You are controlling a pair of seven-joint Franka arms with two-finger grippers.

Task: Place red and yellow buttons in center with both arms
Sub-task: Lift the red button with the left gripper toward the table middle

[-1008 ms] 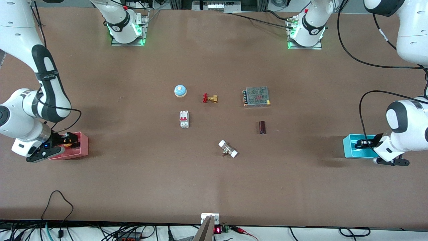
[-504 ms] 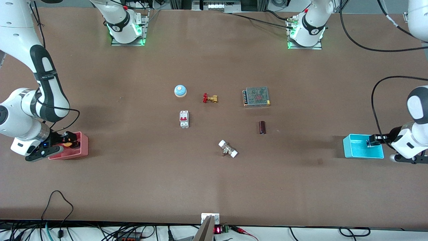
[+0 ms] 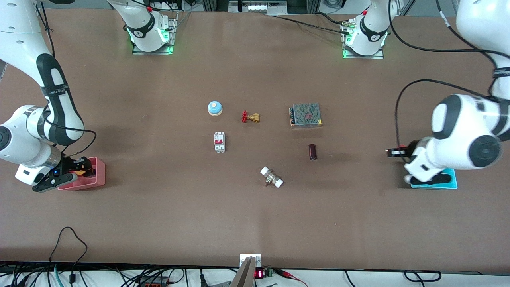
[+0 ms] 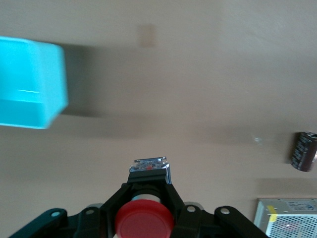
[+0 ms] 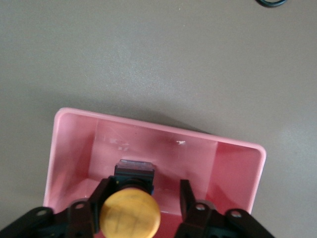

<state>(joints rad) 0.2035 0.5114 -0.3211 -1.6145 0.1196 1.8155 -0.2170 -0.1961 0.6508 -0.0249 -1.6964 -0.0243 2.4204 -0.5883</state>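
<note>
Front view: the left pincer [image 3: 392,152] hangs over bare tabletop [image 3: 255,215] beside the cyan bin [image 3: 448,181], mostly hidden by the arm; the right pincer [image 3: 81,166] sits over the pink bin [image 3: 97,175].

Left wrist view: the left pincer is clamped on the red button [image 4: 143,220], round glossy cap, dark body.

Right wrist view: the right pincer is closing on the yellow button [image 5: 130,214] in the bin; its body is half hidden.

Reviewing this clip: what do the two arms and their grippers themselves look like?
Both are glossy white arms with black joint bands, trailing black cables. The right arm bears small white lettering on its black band. The left arm ends in rounded white housings with dark end caps. The right gripper and left gripper are black, two-fingered.
</note>
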